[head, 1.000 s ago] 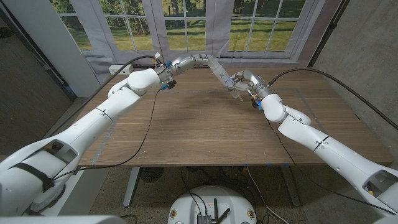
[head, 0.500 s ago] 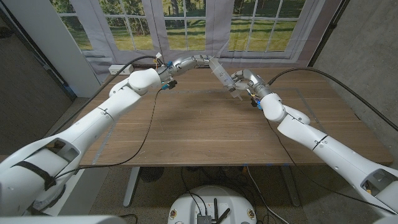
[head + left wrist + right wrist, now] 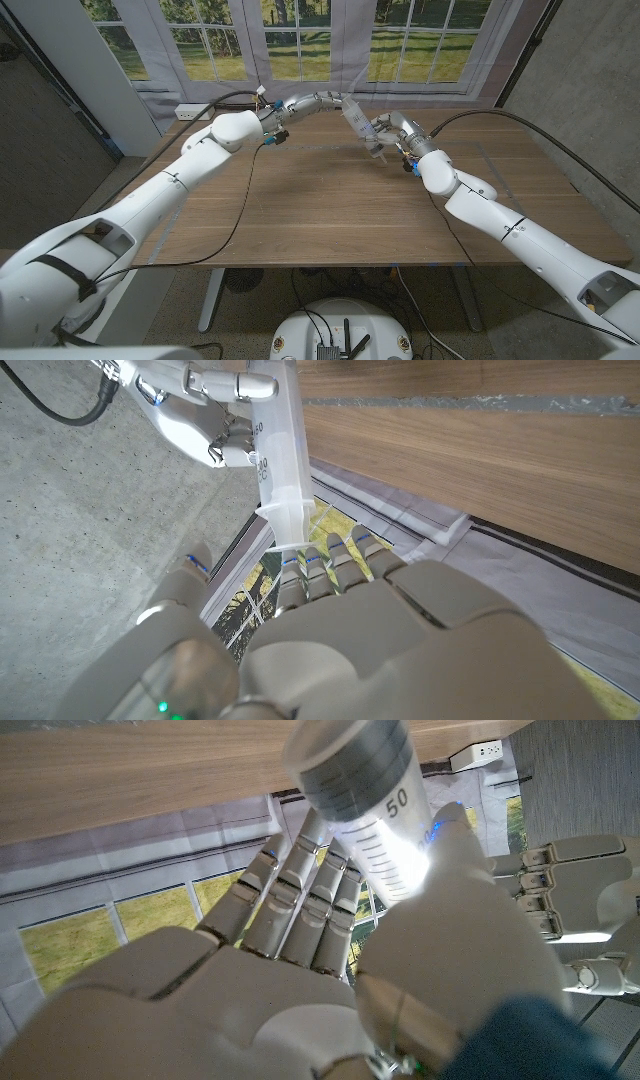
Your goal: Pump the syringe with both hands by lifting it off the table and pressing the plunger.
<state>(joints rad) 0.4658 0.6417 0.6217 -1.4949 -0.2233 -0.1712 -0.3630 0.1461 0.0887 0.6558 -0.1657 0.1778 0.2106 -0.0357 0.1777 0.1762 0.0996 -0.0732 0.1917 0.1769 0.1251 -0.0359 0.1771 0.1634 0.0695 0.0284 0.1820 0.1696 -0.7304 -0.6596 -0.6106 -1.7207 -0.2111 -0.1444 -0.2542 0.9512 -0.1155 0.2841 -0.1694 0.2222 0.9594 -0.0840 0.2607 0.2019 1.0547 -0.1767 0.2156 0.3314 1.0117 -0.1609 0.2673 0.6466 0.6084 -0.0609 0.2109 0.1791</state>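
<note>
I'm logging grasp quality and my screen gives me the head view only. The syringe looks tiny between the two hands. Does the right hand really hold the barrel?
Observer: Yes. In the right wrist view the right hand wraps the syringe, thumb on one side of the barrel, fingers on the other.
Operator: Can you read the barrel?
Observer: The right wrist view shows printed graduation lines and the number 50 beside the dark plunger seal.
Operator: And the left hand, is it on the plunger?
Observer: In the left wrist view the left hand has its fingertips right at the plunger's flat end; I cannot tell whether they press it.
</note>
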